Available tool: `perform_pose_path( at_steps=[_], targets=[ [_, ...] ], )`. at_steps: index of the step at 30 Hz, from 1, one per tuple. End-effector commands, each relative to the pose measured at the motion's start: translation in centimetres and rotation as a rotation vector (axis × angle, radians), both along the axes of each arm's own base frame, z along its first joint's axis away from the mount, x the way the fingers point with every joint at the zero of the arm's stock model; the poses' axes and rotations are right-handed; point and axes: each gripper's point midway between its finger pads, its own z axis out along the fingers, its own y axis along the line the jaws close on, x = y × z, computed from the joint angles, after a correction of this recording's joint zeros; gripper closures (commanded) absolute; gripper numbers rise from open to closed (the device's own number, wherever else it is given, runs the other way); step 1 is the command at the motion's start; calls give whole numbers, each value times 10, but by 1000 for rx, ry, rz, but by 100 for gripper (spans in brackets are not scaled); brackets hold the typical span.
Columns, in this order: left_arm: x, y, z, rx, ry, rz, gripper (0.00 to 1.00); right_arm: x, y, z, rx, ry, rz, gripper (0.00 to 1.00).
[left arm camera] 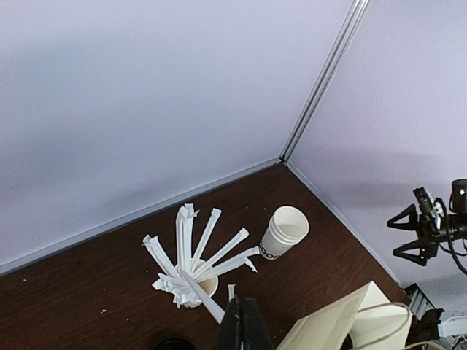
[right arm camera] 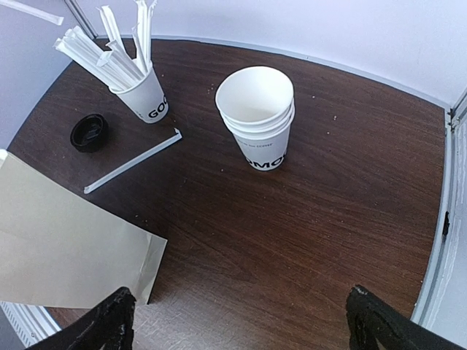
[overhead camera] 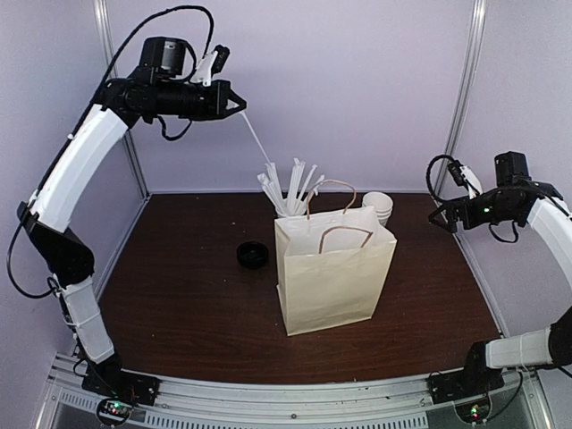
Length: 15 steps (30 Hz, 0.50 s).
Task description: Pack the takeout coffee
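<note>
The lidded takeout coffee cup is not in view. A paper bag (overhead camera: 331, 277) stands open mid-table; its inside is hidden. A loose black lid (overhead camera: 253, 255) lies on the table left of the bag, and also shows in the right wrist view (right arm camera: 89, 133). My left gripper (overhead camera: 234, 103) is raised high at the back left, shut on a wrapped white straw (overhead camera: 255, 138). In the left wrist view the straw (left arm camera: 201, 295) slants out from the closed gripper (left arm camera: 244, 324). My right gripper (overhead camera: 440, 217) hovers at the right, open and empty (right arm camera: 244, 328).
A white cup of wrapped straws (overhead camera: 290, 188) stands behind the bag (left arm camera: 193, 281) (right arm camera: 146, 98). A stack of lidless white cups (overhead camera: 380, 206) stands at the back right (right arm camera: 259, 117) (left arm camera: 284, 232). One loose straw (right arm camera: 131, 162) lies on the table.
</note>
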Motion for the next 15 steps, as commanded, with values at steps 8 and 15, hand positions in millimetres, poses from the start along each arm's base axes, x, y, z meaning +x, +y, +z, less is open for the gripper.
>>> perform_pose_path(
  at_steps=[8,15],
  targets=[
    [-124,9,48,-60,-60,-286,100,-5,4,15,30,-47,14,0],
    [-191,26,46,-91,-17,-402,100,-1,2,12,19,-45,11,0]
  ],
)
